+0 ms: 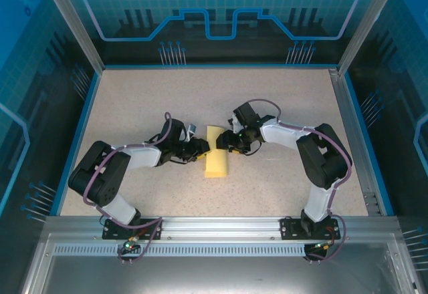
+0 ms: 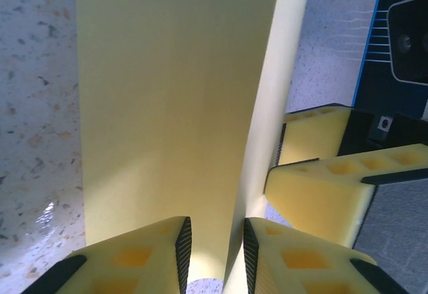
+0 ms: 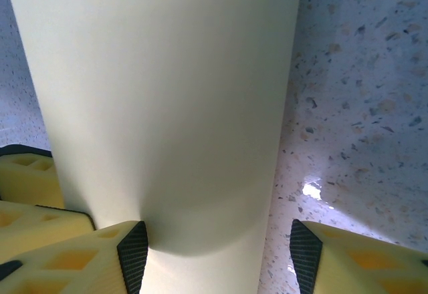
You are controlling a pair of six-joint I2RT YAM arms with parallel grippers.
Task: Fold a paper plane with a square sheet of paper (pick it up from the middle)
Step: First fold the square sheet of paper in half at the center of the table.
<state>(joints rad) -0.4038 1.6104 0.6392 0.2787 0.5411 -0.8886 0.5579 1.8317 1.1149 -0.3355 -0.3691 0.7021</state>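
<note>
Where the sheet lies: square sheet of paper (image 1: 217, 162), half-folded, at the middle of the bench (image 1: 154, 100), long axis near-to-far.
Left pincer (image 1: 200, 148): at its left edge, narrowly spread around the raised flap.
Right pincer (image 1: 226, 144): at its right edge, spread wide over the curled fold.
Nearer arm: both alike.

We see the left arm (image 1: 100, 174) at lower left and the right arm (image 1: 322, 155) at lower right of the top view, both with bulky black joints, white links and a thin purplish cable. At the bottom of the left wrist view, the left gripper (image 2: 212, 250) has yellow fingers (image 2: 127, 264) with square pockets and ribbed black pads (image 2: 182, 247).
</note>
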